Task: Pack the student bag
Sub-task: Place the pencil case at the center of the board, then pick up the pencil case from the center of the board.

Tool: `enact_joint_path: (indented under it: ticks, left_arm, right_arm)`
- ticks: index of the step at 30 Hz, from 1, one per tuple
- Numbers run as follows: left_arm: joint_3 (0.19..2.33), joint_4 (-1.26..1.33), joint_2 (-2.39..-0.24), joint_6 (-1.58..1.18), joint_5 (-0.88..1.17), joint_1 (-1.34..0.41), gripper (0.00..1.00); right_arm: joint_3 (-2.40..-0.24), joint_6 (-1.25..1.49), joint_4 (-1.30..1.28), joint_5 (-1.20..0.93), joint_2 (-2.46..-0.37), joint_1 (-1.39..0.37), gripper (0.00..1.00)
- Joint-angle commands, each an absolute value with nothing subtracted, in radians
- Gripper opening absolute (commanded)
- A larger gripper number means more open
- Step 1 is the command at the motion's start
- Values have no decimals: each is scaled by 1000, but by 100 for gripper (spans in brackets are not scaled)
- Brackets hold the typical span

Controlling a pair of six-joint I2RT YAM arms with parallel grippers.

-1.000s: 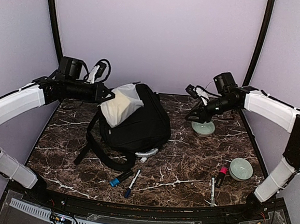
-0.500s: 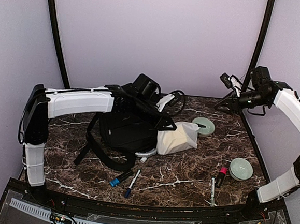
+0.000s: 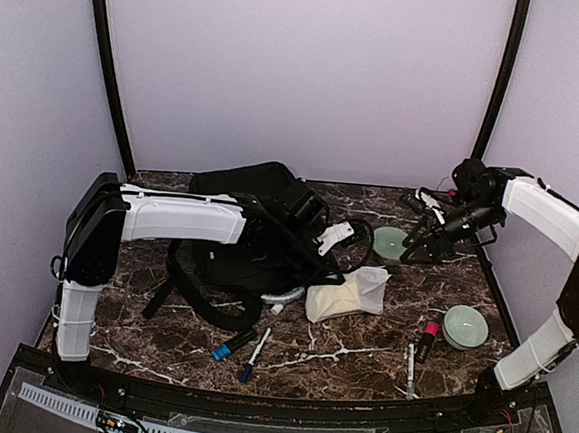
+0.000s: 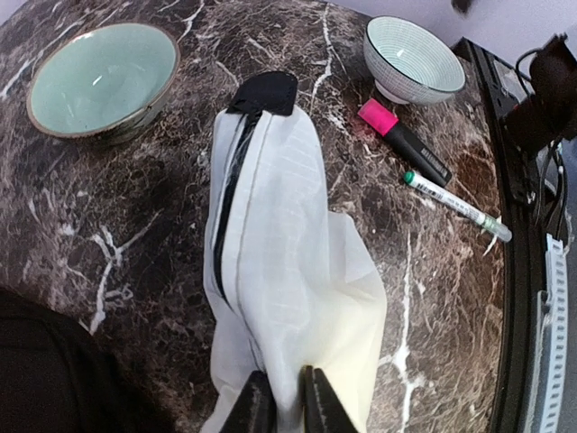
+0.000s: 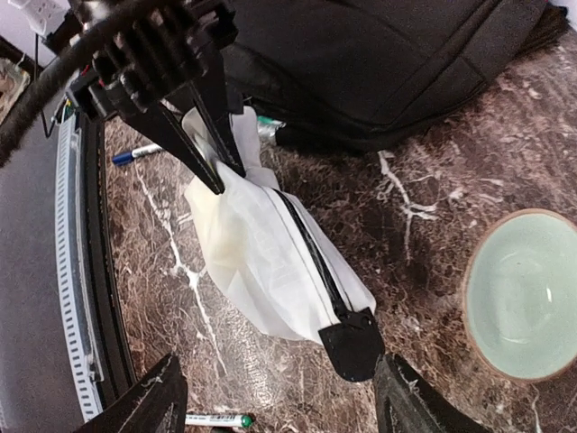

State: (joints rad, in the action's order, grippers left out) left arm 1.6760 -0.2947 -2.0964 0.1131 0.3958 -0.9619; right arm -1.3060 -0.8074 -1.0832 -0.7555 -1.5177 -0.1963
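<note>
Pouch [image 3: 349, 293] beside student bag [image 3: 247, 181] edge

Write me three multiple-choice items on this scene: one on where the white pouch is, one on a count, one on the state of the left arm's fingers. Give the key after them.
1. Where is the white pouch?
A. inside the student bag
B. on the table beside the student bag
C. in a bowl

2. How many bowls stand on the table?
A. one
B. four
C. two

3. The left fingers are:
A. shut on the white pouch
B. spread wide apart
C. shut on a bowl rim

Key:
1 B: the top view shows the pouch lying on the marble just right of the bag.
2 C: one bowl sits further back, the other near the right edge.
3 A: the left wrist view shows both fingers pinching the pouch fabric.
</note>
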Motion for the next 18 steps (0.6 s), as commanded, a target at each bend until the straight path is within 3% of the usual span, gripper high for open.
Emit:
enact_joint_path:
  ticks: [1, 8, 18]
  left_arm:
    - [1634, -264, -2066, 164, 297, -997, 23]
    - [1464, -137, -1893, 104, 201, -1003, 48]
    - [1127, -65, -1554, 10, 12, -996, 55]
  right_arm:
    - [-1344, -845, -1128, -689, -1579, -278, 72]
    - [-1557, -903, -1261, -629, -1771, -375, 76]
    - [-1615, -843, -1208, -471, -1903, -564, 80]
